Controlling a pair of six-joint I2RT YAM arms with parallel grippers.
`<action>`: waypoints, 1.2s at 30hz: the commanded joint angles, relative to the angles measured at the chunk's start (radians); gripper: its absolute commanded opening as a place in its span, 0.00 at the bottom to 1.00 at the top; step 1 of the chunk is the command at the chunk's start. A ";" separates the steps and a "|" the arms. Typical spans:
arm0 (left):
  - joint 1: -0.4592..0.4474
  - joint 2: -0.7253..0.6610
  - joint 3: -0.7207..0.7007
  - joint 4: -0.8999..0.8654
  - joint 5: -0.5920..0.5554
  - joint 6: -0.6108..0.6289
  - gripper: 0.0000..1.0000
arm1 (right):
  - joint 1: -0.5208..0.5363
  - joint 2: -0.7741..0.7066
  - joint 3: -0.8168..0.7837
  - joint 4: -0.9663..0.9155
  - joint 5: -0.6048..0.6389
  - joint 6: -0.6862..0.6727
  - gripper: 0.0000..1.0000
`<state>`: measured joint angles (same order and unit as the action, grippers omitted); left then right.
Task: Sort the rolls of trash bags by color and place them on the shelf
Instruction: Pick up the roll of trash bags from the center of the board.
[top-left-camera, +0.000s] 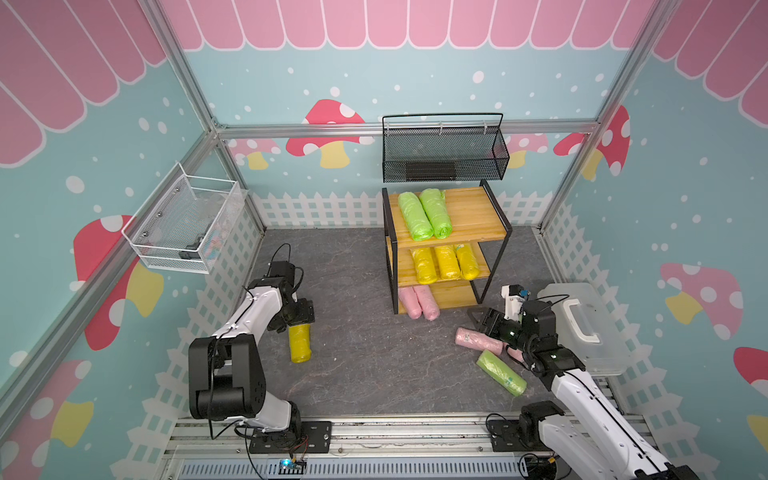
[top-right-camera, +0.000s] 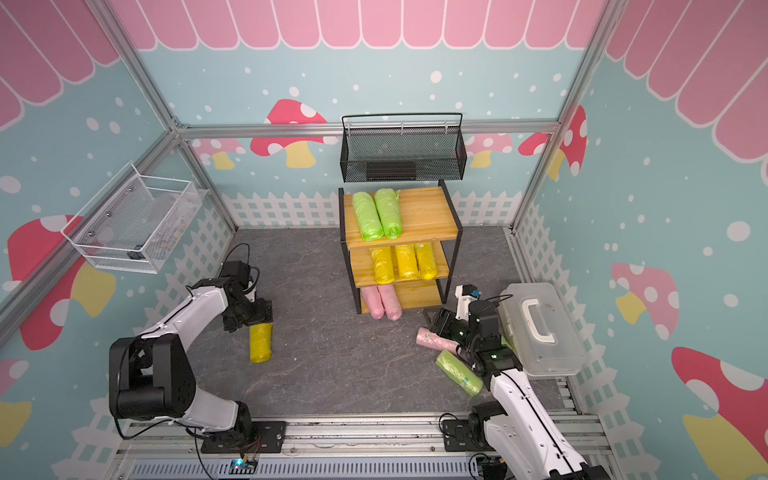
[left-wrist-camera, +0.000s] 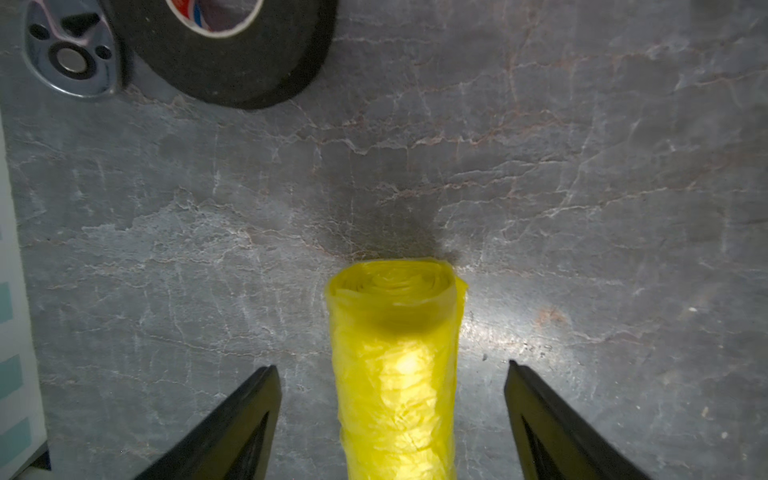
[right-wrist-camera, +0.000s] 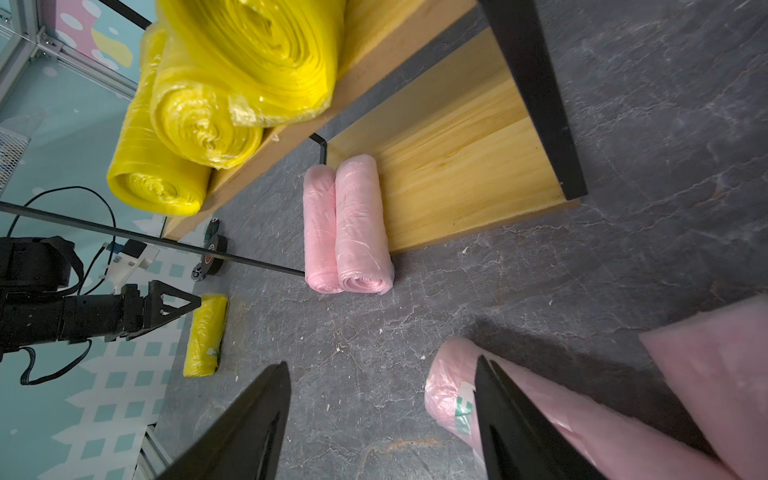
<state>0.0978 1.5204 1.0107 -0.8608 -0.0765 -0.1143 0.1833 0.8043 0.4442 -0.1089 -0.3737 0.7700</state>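
At left, the left gripper (left-wrist-camera: 391, 365) hangs with jaws apart, straddling a crinkly yellow plastic roll (top-left-camera: 300, 343) on the grey stone-patterned floor (top-left-camera: 365, 332) without touching it. The three-tier wooden shelf with a black metal frame (top-left-camera: 473, 212) holds two lime green rolls (top-left-camera: 424, 214) on top, three yellow rolls (top-left-camera: 446, 262) in the middle and two pale pink rolls (top-left-camera: 419, 302) at the bottom. The right gripper (right-wrist-camera: 382, 360), jaws apart and holding nothing, is just beside a loose pale pink roll (top-left-camera: 478, 340), with a loose lime green roll (top-left-camera: 500, 372) near it.
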 joint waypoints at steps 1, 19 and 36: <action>-0.007 0.020 0.020 0.019 -0.062 0.031 0.87 | -0.001 0.001 -0.015 -0.008 0.013 -0.018 0.73; -0.066 0.124 -0.017 0.105 -0.121 0.059 0.86 | -0.002 0.008 -0.015 -0.037 0.021 -0.029 0.73; -0.064 0.266 0.032 0.094 -0.071 -0.024 0.34 | -0.002 0.009 -0.006 -0.072 0.019 -0.017 0.72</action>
<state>0.0311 1.7485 1.0500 -0.7681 -0.1539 -0.1093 0.1833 0.8181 0.4320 -0.1581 -0.3588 0.7563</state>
